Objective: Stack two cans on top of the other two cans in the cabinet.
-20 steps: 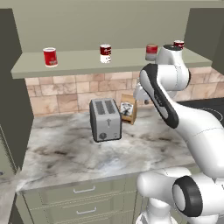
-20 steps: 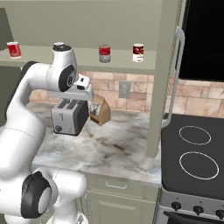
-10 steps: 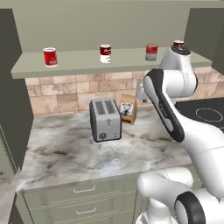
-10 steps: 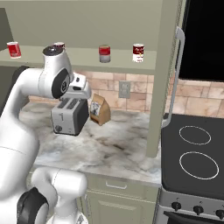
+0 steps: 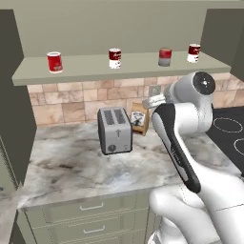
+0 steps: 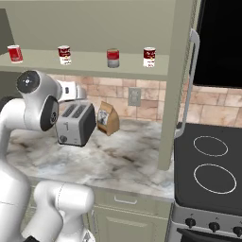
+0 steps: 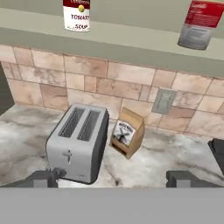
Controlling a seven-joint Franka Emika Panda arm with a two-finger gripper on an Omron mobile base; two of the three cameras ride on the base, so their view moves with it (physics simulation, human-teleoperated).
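Hand (image 7: pixel 113 178) wide open, holds nothing — tips apart over the bench (image 7: pixel 26 131), facing toaster (image 7: pixel 78 140) & brown bag (image 7: pixel 127 133). Four cans stand singly, well apart, on the cabinet (image 5: pixel 86 71) shelf: all-red can (image 5: pixel 55 62), red/white can (image 5: pixel 115 58), grey-bottomed can (image 5: pixel 165 57), far red/white can (image 5: pixel 193 53). None stacked.

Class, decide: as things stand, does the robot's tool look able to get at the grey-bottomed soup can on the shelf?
Probably yes. The tool is open and empty, below the shelf; the grey-bottomed can stands alone at the front, nothing blocking it.
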